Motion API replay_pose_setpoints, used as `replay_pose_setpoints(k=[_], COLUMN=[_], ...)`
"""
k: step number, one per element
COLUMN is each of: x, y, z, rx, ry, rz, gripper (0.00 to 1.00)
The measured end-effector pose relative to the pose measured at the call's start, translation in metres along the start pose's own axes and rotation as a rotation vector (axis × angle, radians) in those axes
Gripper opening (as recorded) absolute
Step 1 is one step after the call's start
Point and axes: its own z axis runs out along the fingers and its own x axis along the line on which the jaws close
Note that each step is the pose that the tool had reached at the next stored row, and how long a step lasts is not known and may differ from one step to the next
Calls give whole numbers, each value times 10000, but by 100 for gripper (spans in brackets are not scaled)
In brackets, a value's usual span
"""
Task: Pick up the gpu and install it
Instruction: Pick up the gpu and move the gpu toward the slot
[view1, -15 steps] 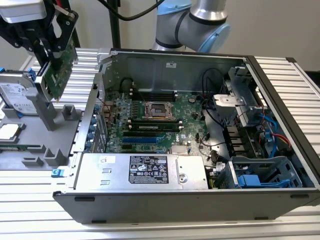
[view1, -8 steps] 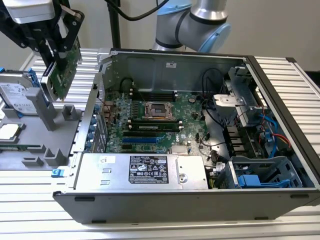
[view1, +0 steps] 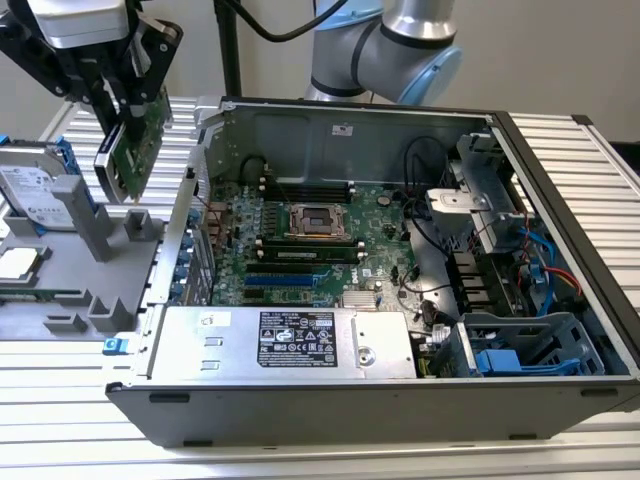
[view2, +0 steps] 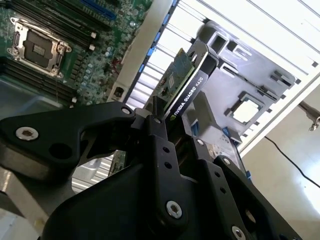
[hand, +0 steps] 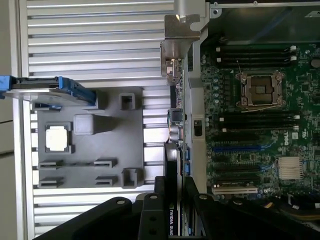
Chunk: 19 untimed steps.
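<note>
With pincer (view1: 125, 115) clamped on the gpu (view1: 135, 155), holding it edge-on in the air beside grey holder tray (hand: 112, 142), just outside open computer case (view1: 300, 130); likely leaving connector edge free for the motherboard (view1: 380, 215).

Open case (view1: 330, 150), motherboard (view1: 385, 212), hard drive (view1: 30, 190) (blue rails)

I have the gpu (view1: 133, 160) clamped in the hand (view1: 122, 108), hanging tilted (green board face showing) just outside the open computer case (view1: 330, 395), above the grey holder (view1: 60, 280) that sits on the surface (view1: 60, 400) beside that case.
</note>
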Motion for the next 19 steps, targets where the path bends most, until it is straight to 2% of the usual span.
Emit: replay_pose_setpoints(k=[19], x=[-48], y=[2], z=[1], rx=[0], ry=[0], rz=[0], gripper=[0])
